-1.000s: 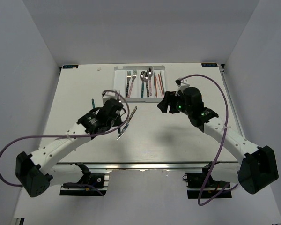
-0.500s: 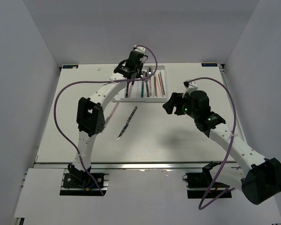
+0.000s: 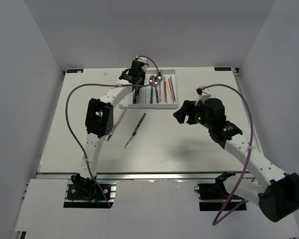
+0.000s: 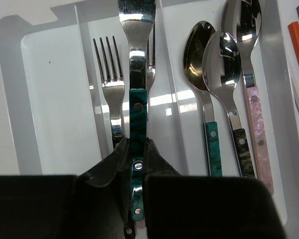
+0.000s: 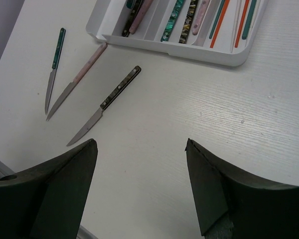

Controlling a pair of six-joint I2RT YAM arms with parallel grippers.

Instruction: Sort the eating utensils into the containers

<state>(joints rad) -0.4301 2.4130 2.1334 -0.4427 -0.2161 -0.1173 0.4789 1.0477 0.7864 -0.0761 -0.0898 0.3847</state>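
- Eating utensils (image 4: 221, 59): most already lie in the white tray (image 4: 7, 99) at the far edge of the surface (image 3: 164, 154). A few are out on the surface, and one is being carried.
- Three knives (image 3: 134, 130) are loose on the surface. L to R in the right wrist view: teal-handled knife (image 5: 54, 72), pink-handled knife (image 5: 77, 82), dark-handled knife (image 5: 103, 106). All lie diagonal, handles toward the tray, tips toward the near edge. Tips of the teal and pink ones nearly meet.
- Left tool (image 4: 136, 147): nearly closed, pinching the teal-handled fork (image 4: 138, 109) by its handle end, head pointing away from the wrist.
- Key relation as we read it: the fork's long axis runs parallel w/ the slot walls. It hangs over slot 2 from the left, above two forks (image 4: 111, 84) lying there. How high above them, we can't tell. We judge next move = lower a little and let go, no turn needed.
- Tray slots L to R:
  - slot 1: shows nothing in it
  - slot 2: the forks
  - slot 3: three spoons (image 4: 199, 50) w/ teal, dark and pink handles, bowls away from the wrist
  - slot 4: chopsticks (image 5: 220, 22), orange and teal ones showing
- Right tool (image 5: 139, 184): jaws wide, holding nothing, hovering over the surface just off the tray's near right corner. The knives lie to its left, the dark-handled one nearest. We'd guess slot 1 is for them.
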